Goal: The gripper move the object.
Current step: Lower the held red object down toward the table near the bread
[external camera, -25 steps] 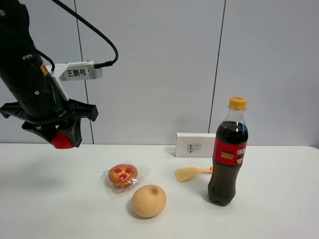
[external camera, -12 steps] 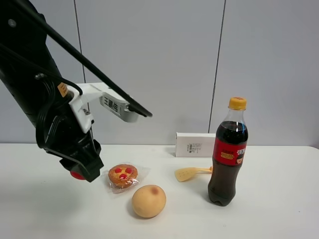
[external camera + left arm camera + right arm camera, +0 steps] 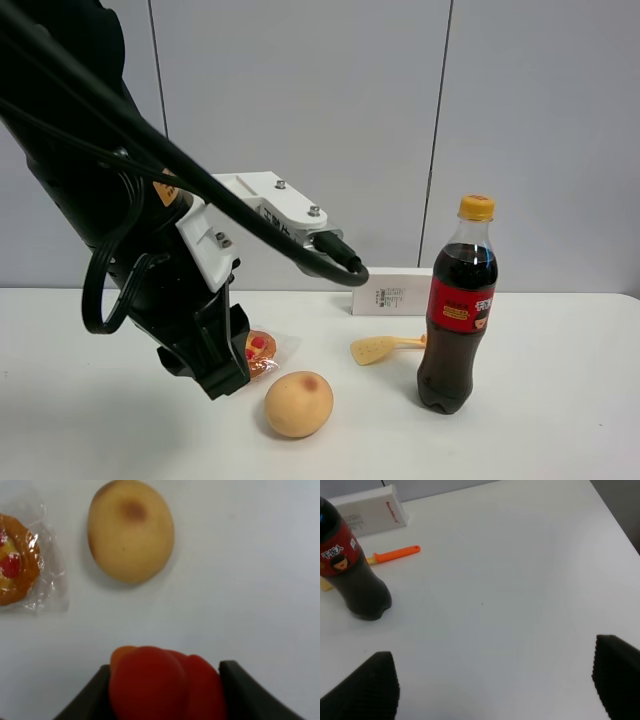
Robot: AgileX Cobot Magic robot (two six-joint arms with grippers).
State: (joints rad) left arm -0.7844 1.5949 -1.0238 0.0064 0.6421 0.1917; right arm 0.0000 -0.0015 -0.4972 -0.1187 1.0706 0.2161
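Note:
The object, a small glossy red toy, sits pinched between the two black fingers of my left gripper, which is shut on it. In the exterior view the left gripper hangs well above the table, just left of the peach and in front of the wrapped muffin; the toy is hidden there by the claw. My right gripper is open over bare table, nothing between its fingers. It does not appear in the exterior view.
The peach and muffin lie just beyond the held toy. A cola bottle stands at the right, with a yellow-and-orange spatula and a white box behind it. The table is white.
The left arm has swung mostly level to the right with the red toy, from the left to well above the table near the muffin and peach.

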